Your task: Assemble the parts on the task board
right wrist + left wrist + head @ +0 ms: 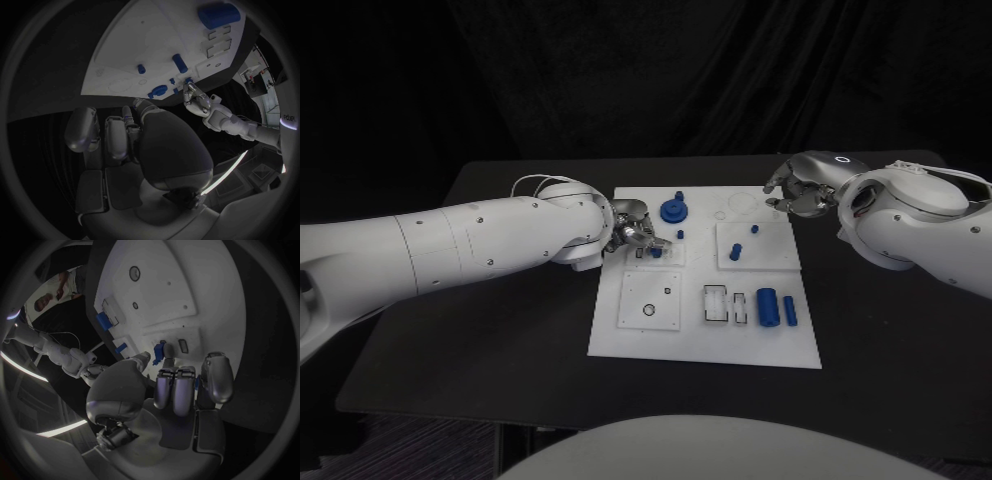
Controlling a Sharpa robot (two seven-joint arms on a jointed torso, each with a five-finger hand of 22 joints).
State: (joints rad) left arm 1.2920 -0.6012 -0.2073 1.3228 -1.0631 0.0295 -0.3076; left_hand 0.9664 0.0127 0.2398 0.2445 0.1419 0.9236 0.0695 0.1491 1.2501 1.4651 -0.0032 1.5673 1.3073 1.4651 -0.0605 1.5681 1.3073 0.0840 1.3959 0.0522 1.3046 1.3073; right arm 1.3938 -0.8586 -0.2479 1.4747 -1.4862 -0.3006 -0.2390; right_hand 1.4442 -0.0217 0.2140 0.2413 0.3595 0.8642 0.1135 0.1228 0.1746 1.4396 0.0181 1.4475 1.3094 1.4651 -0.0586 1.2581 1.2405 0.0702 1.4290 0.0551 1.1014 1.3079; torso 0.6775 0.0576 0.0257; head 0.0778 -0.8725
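Silver left hand (635,236) hovers above a small blue part (656,253) on the white task board (705,340).

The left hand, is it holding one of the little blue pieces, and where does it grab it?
No. The left hand hovers above a small blue part on the task board. The right hand holds nothing.

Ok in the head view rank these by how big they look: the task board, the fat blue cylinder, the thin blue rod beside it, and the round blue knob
1. task board
2. fat blue cylinder
3. round blue knob
4. thin blue rod
The cylinder and knob look alike in size, so their order is unsure.
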